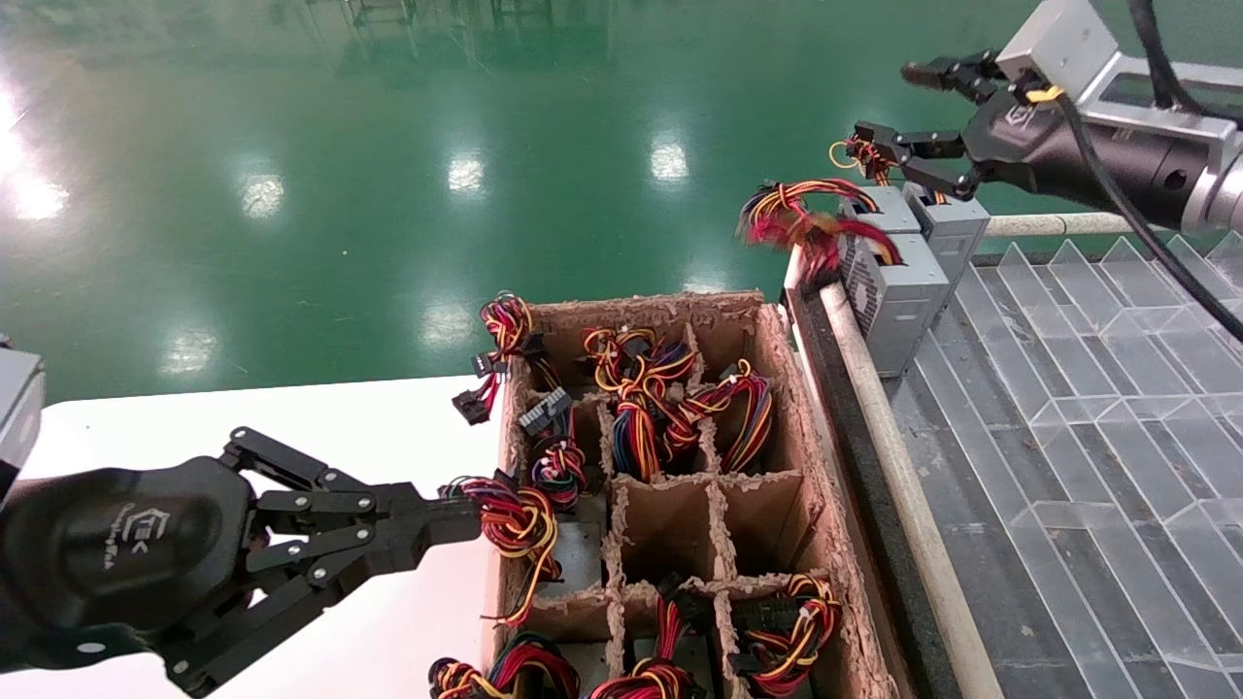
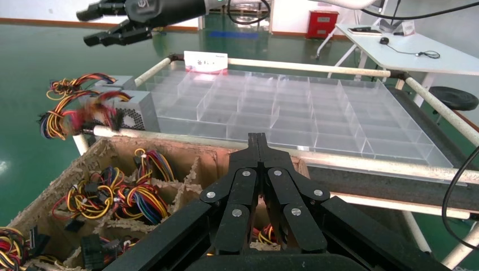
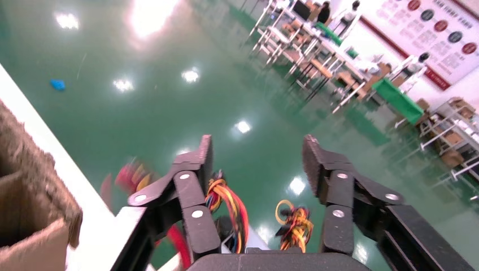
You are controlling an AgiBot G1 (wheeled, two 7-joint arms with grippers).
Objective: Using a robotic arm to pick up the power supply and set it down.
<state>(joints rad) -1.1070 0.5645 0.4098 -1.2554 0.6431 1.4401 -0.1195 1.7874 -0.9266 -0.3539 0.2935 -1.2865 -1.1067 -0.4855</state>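
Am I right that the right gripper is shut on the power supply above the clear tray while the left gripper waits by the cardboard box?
Not quite: the right gripper is open and empty, above the power supply standing on the clear tray, as the head view shows. The left gripper does wait by the cardboard box.

Bright overhead lamps glare in patches off the glossy green floor (image 1: 388, 194), while the red wire bundle (image 1: 801, 225) is motion-blurred.

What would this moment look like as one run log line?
right gripper: open, above grey boxes | power supply: set on clear tray, not gripped | left gripper: shut, by cardboard crate
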